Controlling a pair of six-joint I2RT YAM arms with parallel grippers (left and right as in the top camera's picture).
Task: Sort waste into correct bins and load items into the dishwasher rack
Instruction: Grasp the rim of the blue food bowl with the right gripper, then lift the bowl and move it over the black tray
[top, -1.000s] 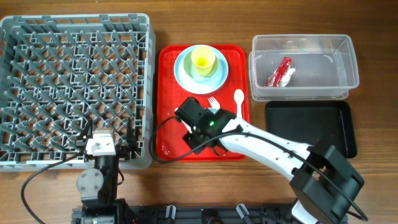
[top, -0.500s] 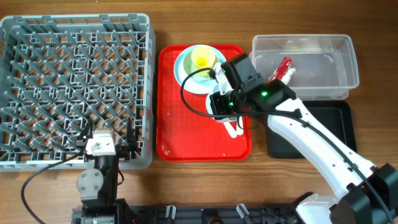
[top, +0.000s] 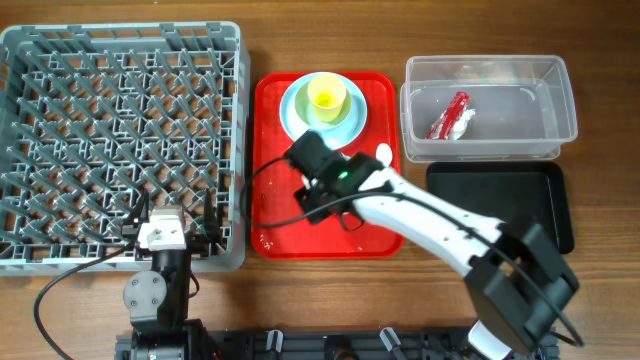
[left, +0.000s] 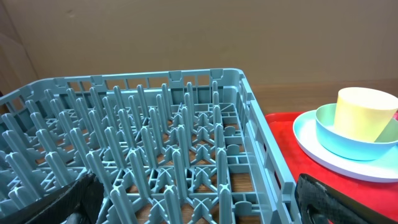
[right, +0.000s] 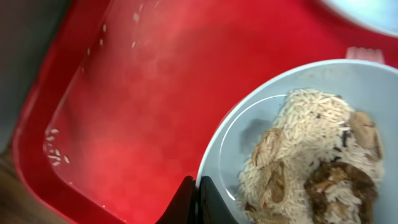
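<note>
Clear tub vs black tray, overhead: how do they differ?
The clear tub is see-through and deep-walled; the black tray is opaque and shallow. The clear tub holds a red wrapper and crumpled white paper; the black tray's visible part holds nothing. Both are rectangular and sit right of the red serving tray.

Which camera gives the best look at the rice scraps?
Right wrist: the rice scraps lie close up in the white bowl. Overhead, the right arm hides the bowl. The left wrist view misses them, showing mostly the rack.
</note>
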